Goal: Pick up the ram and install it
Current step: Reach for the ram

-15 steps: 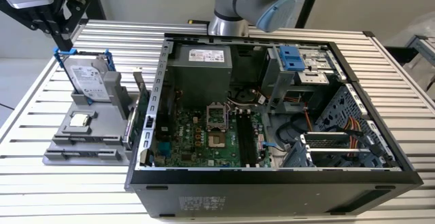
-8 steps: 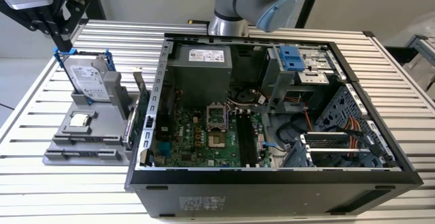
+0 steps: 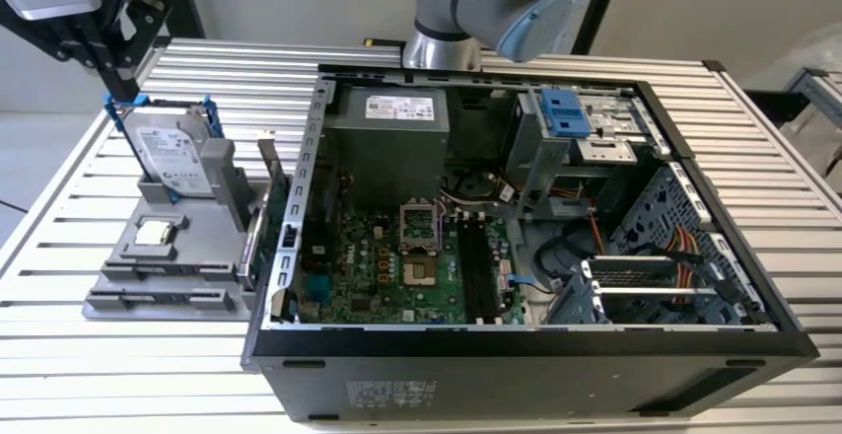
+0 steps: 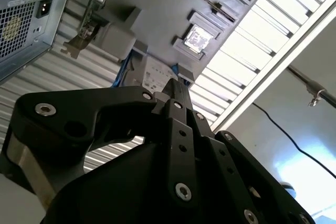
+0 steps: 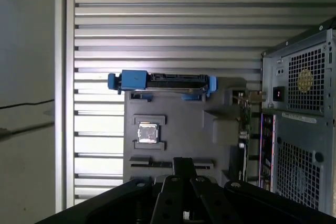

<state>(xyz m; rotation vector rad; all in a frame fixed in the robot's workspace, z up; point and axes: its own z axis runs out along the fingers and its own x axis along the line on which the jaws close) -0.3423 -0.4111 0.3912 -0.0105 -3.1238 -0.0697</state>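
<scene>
My gripper [image 3: 122, 87] hangs at the exterior view's far left, above the back end of a grey parts holder [image 3: 112, 301]. Its black fingers [image 5: 181, 165] are pressed together with nothing between them, and the joined tip also shows in the second wrist view [image 4: 176, 88]. The ram is hidden: I cannot pick it out on the holder or in the case. The motherboard's long black slots [image 3: 480, 266] lie bare inside the open computer case [image 3: 526, 350].
On the holder a hard drive [image 3: 174, 153] in a blue frame stands upright, a small silver processor chip [image 5: 147, 133] lies flat, and a green expansion card with a metal bracket [image 5: 244, 124] stands by the case wall. Everything rests on a slatted metal table [image 3: 53, 375].
</scene>
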